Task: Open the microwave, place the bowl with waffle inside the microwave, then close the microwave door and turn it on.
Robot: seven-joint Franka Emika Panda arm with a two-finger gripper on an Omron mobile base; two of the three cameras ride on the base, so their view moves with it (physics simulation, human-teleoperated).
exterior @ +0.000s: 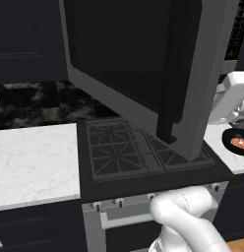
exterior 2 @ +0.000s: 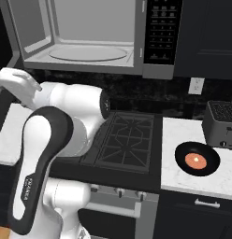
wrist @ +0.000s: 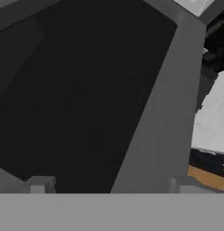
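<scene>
The first step of the four looks still under way: the microwave door [exterior: 138, 74] stands swung only part way out to the left over the stove [exterior 2: 125, 140], its dark glass and black bar handle [exterior: 168, 88] facing the left base camera, and the microwave [exterior 2: 90, 37] shows its light grey inside and round turntable in the right base view. At the left of that view the white arm reaches up toward the open door. In the hand view the gripper [wrist: 109, 187] sits close against the door, the dark glass to the left and the grey frame running up between the two fingertips [wrist: 39, 185], which stand spread wide with nothing between them. Further right comes the black button panel [exterior 2: 160, 30], and on the white counter [exterior 2: 183, 184] to the right of the stove lies the bowl [exterior 2: 197, 159], flat and upright with the waffle [exterior 2: 194, 161] in the middle of it, just in front of a grey toaster [exterior 2: 223, 123]. So the thing to fetch lies low and well to the right of the jaws, on the far side of the stove from the door, while the hand is high and to the left. The bowl is round, so no long axis matters; its rim is likely the only hold, taken from above. The next move, as I judge it, is to keep pushing the door further open, to the left, and later mind the toaster just behind the bowl.
</scene>
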